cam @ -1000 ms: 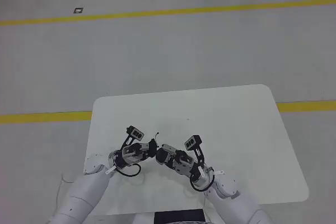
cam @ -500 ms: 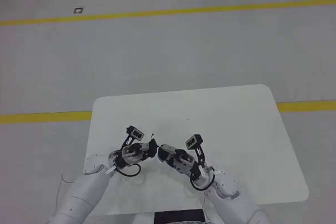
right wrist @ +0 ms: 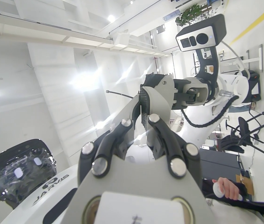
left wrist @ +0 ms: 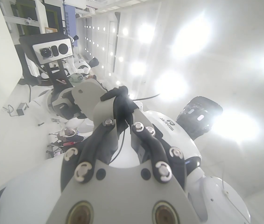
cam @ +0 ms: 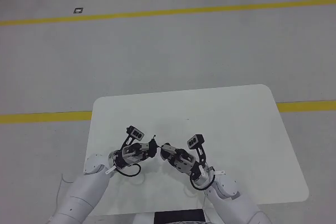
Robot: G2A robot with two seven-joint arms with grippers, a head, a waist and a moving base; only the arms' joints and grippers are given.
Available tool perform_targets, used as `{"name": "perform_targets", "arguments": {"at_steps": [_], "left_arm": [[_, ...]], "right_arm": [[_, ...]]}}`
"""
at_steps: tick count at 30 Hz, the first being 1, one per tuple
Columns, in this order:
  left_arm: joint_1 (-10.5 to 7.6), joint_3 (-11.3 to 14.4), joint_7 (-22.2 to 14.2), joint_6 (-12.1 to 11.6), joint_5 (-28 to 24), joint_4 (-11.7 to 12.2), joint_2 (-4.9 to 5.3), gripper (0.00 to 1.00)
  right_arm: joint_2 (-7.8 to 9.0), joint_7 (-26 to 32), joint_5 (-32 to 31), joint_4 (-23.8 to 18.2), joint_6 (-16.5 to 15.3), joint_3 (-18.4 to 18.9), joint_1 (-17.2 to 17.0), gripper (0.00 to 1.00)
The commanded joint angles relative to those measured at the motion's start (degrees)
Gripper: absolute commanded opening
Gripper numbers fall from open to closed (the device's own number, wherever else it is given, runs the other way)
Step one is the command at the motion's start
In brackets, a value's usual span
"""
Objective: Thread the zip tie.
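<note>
- One black zip tie [cam: 154, 138] is held in the air over the table [cam: 229, 112], where the two grippers' tips meet.
- Left gripper [left wrist: 122, 114] is clenched on it, and the strap runs down between its fingers.
- Right gripper [right wrist: 141, 111] pinches it too, just beside the left; the tie's thin end pokes out past it.

Left gripper [cam: 152, 147] close against right gripper [cam: 164, 149]
</note>
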Motion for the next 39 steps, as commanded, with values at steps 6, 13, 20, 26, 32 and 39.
{"name": "perform_targets", "arguments": {"at_steps": [6,13,20,26,32,39], "left_arm": [[0.00,0.0,0.0,0.0,0.0,0.0,0.00,0.00],[0.00,0.0,0.0,0.0,0.0,0.0,0.00,0.00],[0.00,0.0,0.0,0.0,0.0,0.0,0.00,0.00],[0.00,0.0,0.0,0.0,0.0,0.0,0.00,0.00],[0.00,0.0,0.0,0.0,0.0,0.0,0.00,0.00],[0.00,0.0,0.0,0.0,0.0,0.0,0.00,0.00]], "right_arm": [[-0.21,-0.2,-1.0,0.1,0.0,1.3,-0.4,0.00],[-0.38,-0.2,-1.6,0.4,0.0,2.6,-0.9,0.00],[-0.58,-0.2,-1.8,0.6,0.0,3.3,-1.1,0.00],[-0.68,-0.2,-2.2,0.8,0.0,4.0,-1.3,0.00],[-0.79,-0.1,-2.3,1.2,0.0,4.4,-1.4,0.00],[-0.96,0.0,-2.2,1.9,0.0,4.6,-1.3,0.00]]}}
